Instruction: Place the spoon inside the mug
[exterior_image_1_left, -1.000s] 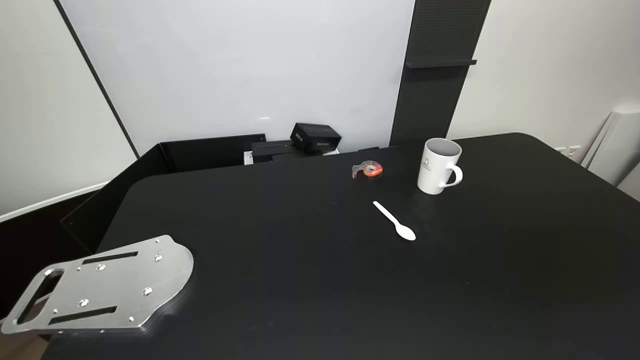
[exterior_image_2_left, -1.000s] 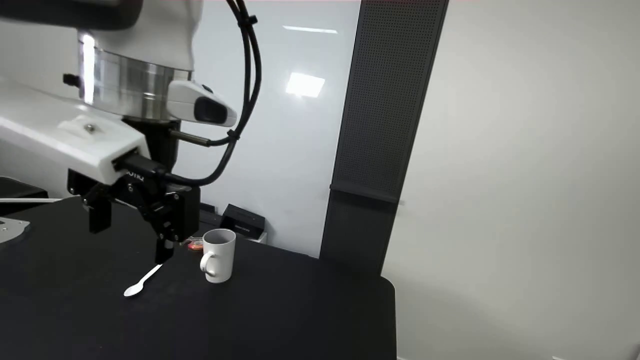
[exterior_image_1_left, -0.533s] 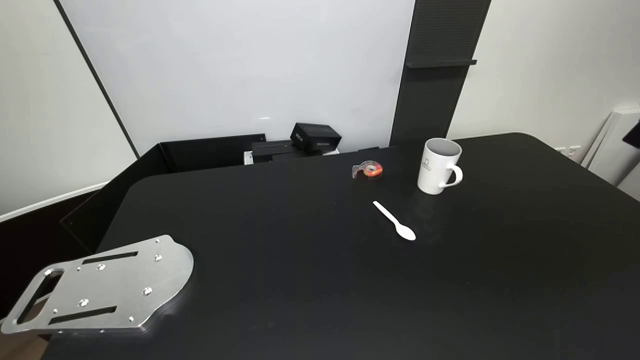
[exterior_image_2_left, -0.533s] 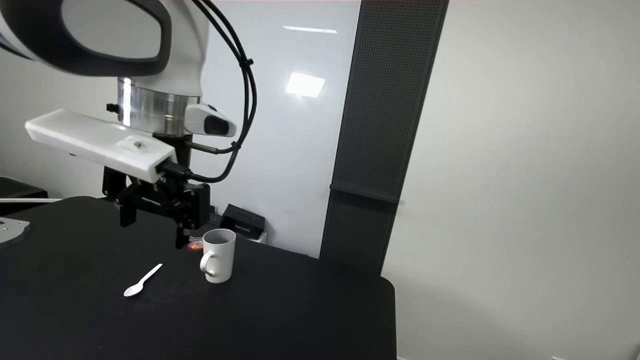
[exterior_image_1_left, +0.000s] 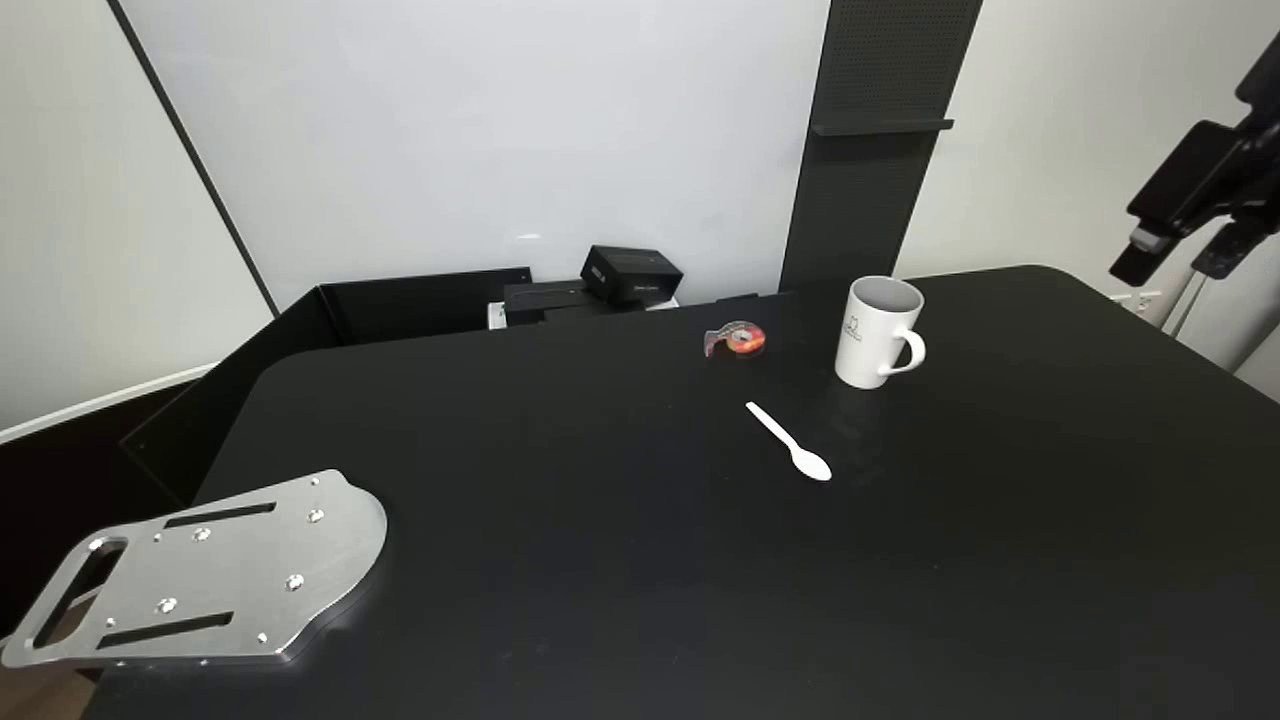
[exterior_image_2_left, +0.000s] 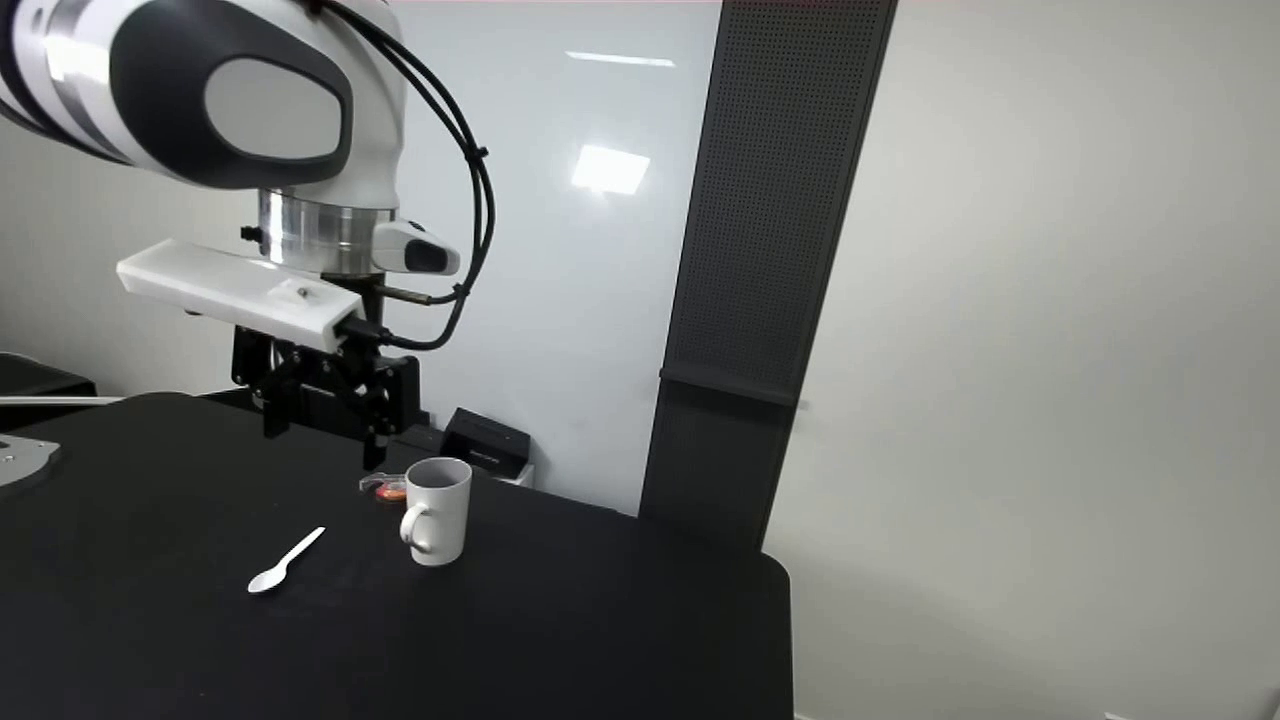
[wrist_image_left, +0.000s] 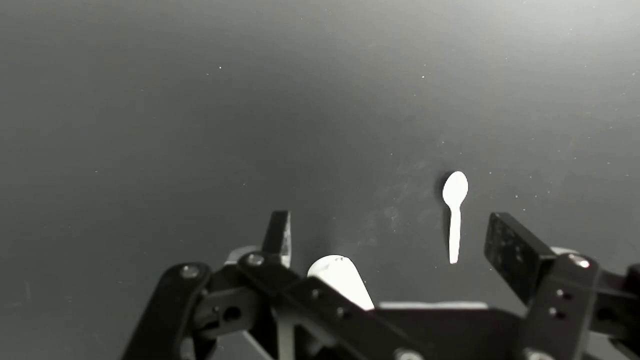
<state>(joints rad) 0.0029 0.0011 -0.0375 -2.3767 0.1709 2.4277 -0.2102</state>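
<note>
The robot arm (exterior_image_2_left: 290, 110) has moved since the earlier frames: in an exterior view it has gone farther back, and in an exterior view the gripper (exterior_image_1_left: 1172, 268) has come into sight at the right edge. The spoon (exterior_image_1_left: 800, 457) and the mug (exterior_image_1_left: 868, 340) have stayed where they were.

The mug stands upright on the black table (exterior_image_1_left: 600, 480). The top of its grey inside shows, but its bottom is hidden. The spoon is outside the mug, lying flat on the table, near the mug but apart from it. A black box (exterior_image_1_left: 632, 275) shows past the far edge of the table; what is in it is hidden.

In the wrist view the spoon runs almost straight up and down, with its round end at the top. Its handle end is the end nearer the tape roll (exterior_image_1_left: 752, 343).

The gripper's fingers (wrist_image_left: 507, 250) are spread wide. It hangs in the air, well apart from the spoon. In the wrist view the spoon shows between the two fingers, closer to the one at picture right. Part of the mug shows lower down.
</note>
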